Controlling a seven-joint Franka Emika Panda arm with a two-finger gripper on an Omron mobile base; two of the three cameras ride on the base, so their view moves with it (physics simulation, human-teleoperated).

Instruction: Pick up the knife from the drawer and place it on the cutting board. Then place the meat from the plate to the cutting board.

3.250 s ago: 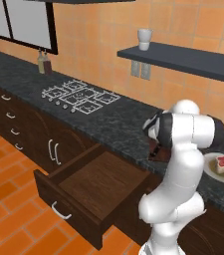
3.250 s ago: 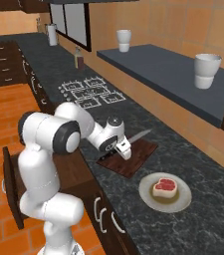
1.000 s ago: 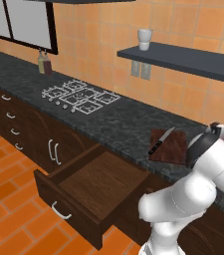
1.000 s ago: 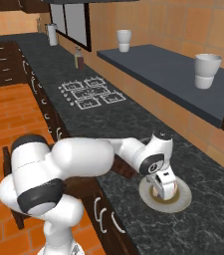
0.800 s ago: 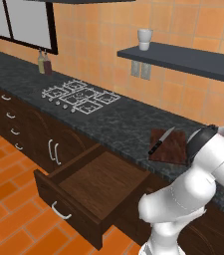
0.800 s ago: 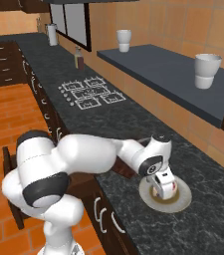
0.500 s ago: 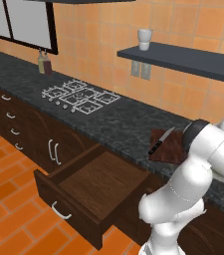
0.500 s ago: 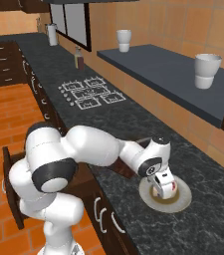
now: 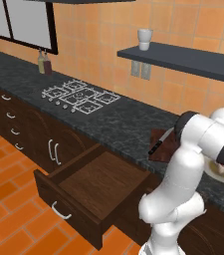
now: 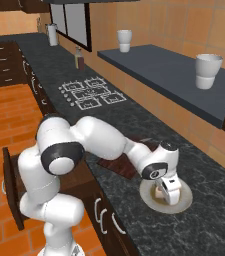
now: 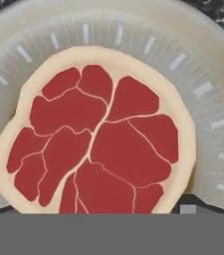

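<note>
Hand view, meat close on plate, arm lowered, jaws' state unclear.

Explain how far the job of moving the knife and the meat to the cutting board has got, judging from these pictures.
Done: the knife lies on the cutting board, and the drawer stands open. In hand: the end effector is down over the plate, with the meat close below the hand camera, on the plate. Left: grasp the meat and set it on the board.

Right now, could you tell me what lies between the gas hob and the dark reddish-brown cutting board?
Only bare black speckled counter between the hob and the cutting board, in the left base view.
</note>
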